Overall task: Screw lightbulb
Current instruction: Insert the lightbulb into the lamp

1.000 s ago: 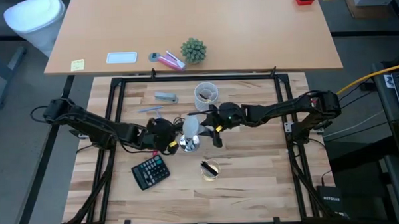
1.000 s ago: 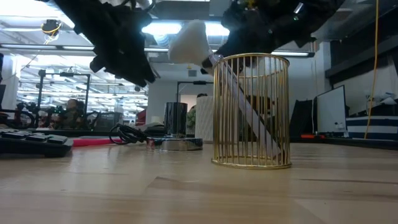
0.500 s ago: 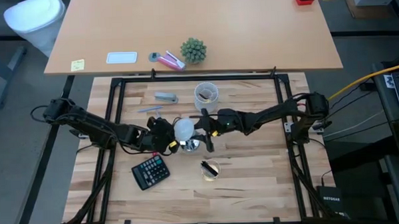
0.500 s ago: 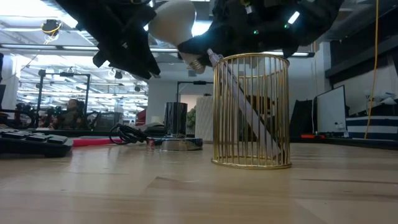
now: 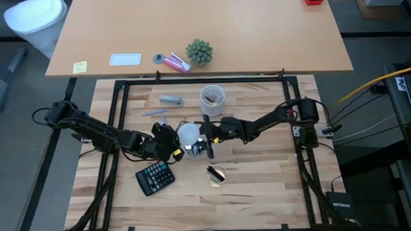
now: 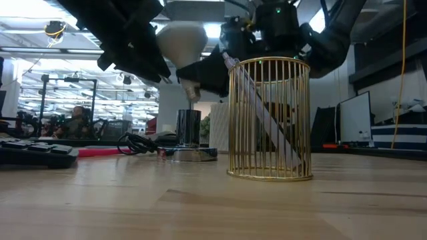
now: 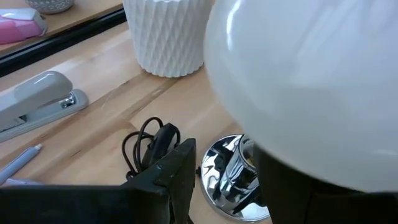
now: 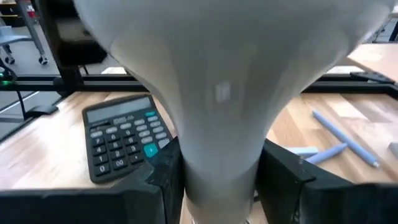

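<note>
Both jaws matter here: the right gripper (image 5: 205, 134) is closed narrow on the neck of the lightbulb (image 5: 188, 134), its 2 dark fingers (image 8: 163, 176) pressing on either side just above the screw base. The left gripper (image 5: 171, 145) is partly open.

The lightbulb hangs in the air near the middle of the table (image 5: 263, 189), globe up and grey base down in the low view. It is above the silver socket (image 6: 189, 153) and does not touch it. The left gripper is just beside the socket, on the side of the calculator (image 5: 155, 177). A black cord (image 7: 148, 142) lies coiled beside the socket's base.

The step in hand seems to be lowering the base into the socket before turning. To do it well, the bulb's axis should stand straight over the socket opening, because a tilted thread would probably jam. It should go down slowly until the thread meets, then turn with light pressure. The socket looks light, so the left gripper should probably hold it steady.

A gold wire cup (image 6: 269, 119) stands nearer the front edge, well apart from this work.
</note>
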